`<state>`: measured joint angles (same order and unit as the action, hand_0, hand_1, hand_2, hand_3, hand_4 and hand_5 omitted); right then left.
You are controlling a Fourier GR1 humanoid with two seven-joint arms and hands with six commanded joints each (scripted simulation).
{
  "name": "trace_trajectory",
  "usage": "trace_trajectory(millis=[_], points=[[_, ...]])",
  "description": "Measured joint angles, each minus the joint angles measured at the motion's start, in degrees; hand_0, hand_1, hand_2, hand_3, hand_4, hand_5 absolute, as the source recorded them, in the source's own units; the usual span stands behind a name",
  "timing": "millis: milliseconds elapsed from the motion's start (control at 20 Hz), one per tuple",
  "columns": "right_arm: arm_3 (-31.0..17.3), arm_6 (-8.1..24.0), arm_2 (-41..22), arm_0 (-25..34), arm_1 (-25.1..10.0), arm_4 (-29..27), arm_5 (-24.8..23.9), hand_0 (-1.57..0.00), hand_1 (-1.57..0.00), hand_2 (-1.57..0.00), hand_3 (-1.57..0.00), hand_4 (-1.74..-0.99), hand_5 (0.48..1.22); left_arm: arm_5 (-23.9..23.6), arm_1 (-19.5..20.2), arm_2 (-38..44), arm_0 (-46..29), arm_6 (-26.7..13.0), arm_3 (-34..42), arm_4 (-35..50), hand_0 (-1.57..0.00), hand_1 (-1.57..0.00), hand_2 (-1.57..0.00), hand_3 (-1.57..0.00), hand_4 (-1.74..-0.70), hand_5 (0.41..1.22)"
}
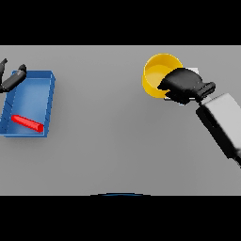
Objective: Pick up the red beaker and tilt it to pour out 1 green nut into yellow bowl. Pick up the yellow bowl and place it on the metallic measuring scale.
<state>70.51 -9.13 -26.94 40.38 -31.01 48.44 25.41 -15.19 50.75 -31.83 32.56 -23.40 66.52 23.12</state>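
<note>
The yellow bowl is at the table's far right. My right hand covers its right rim, with fingers curled over the edge, shut on the bowl. A pale sliver shows under the hand at the bowl's lower edge; I cannot tell what it is. The red beaker lies on its side in the blue tray at the left. No green nut shows in the bowl or the beaker. My left hand sits at the far left edge, over the tray's back corner, fingers straight and holding nothing.
Bare grey table stretches between the tray and the bowl. My right forearm slants in from the lower right.
</note>
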Motion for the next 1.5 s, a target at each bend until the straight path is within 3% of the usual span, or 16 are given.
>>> trace_trajectory(millis=[350, 750, 850, 1000, 1100, 1150, 1200, 1350, 1500], points=[[-13.35, -1.96, 2.54, 3.27, -0.94, 1.32, -6.22, -1.57, -1.57, -1.52, -1.16, -1.741, 1.221, -0.09, 0.97, 0.08, -0.95, -0.79, 0.96, 0.2, 0.0, 0.0, 0.0, 0.0, -0.72, 0.732], [-26.63, -3.07, 4.7, 5.53, 1.99, 1.87, -11.04, -1.57, -1.57, -1.42, -1.35, -1.741, 1.221, -0.59, 0.61, -0.3, -1.16, -1.32, 1.72, 0.11, 0.0, 0.0, 0.0, 0.0, -0.72, 0.71], [-29.1, -4.72, 5.42, 6.41, 2.14, 1.39, -10.83, -1.55, -1.57, -1.39, -1.41, -1.741, 1.221, -0.56, 0.62, -0.39, -1.49, -1.26, 1.33, -0.03, 0.0, 0.0, 0.0, 0.0, -0.73, 0.714], [-30.4, -4.1, 5.95, 6.42, 2.92, 0.85, -9.68, -1.42, -1.57, -1.36, -1.49, -1.741, 1.221, -0.23, 0.37, -0.33, -1.13, -0.9, 1.01, 0.04, 0.0, 0.0, 0.0, 0.0, -0.73, 0.712], [-30.42, -3.94, 5.88, 6.07, 2.97, 1.01, -9.56, -1.4, -1.57, -1.39, -1.36, -1.741, 1.221, -0.39, 0.79, -0.22, -1.46, -0.78, 1.26, -0.01, 0.0, 0.0, 0.0, 0.0, -0.73, 0.715], [-30.66, -3.47, 5.99, 6.27, 3.28, 0.98, -9.49, -1.33, -1.46, -1.42, -1.2, -1.741, 1.221, 0.0, 0.6, -0.16, -0.99, -0.97, 0.67, 0.09, 0.0, 0.0, 0.0, 0.0, -0.73, 0.717], [-30.79, -3.88, 6.35, 6.5, 3.05, 0.63, -8.71, -1.13, -1.32, -1.33, -1.06, -1.701, 1.221, 0.11, 0.41, -0.12, -0.7, -0.73, 0.33, 0.04, 0.0, 0.0, 0.0, 0.0, -0.73, 0.72], [-31.68, -4.7, 7.17, 6.65, 2.72, -0.14, -7.54, -0.58, -0.83, -0.91, -0.74, -1.588, 1.016, 0.44, 0.08, -0.32, -0.91, -0.78, 0.72, 0.37, 0.0, 0.0, 0.0, 0.0, -0.73, 0.729], [-32.14, -3.99, 7.04, 6.73, 2.56, 0.15, -7.09, -0.29, -0.48, -0.6, -0.57, -1.517, 0.902, 0.43, -0.45, -0.25, -0.49, -0.3, -0.78, 0.02, 0.0, 0.0, 0.0, 0.0, -0.73, 0.712]])
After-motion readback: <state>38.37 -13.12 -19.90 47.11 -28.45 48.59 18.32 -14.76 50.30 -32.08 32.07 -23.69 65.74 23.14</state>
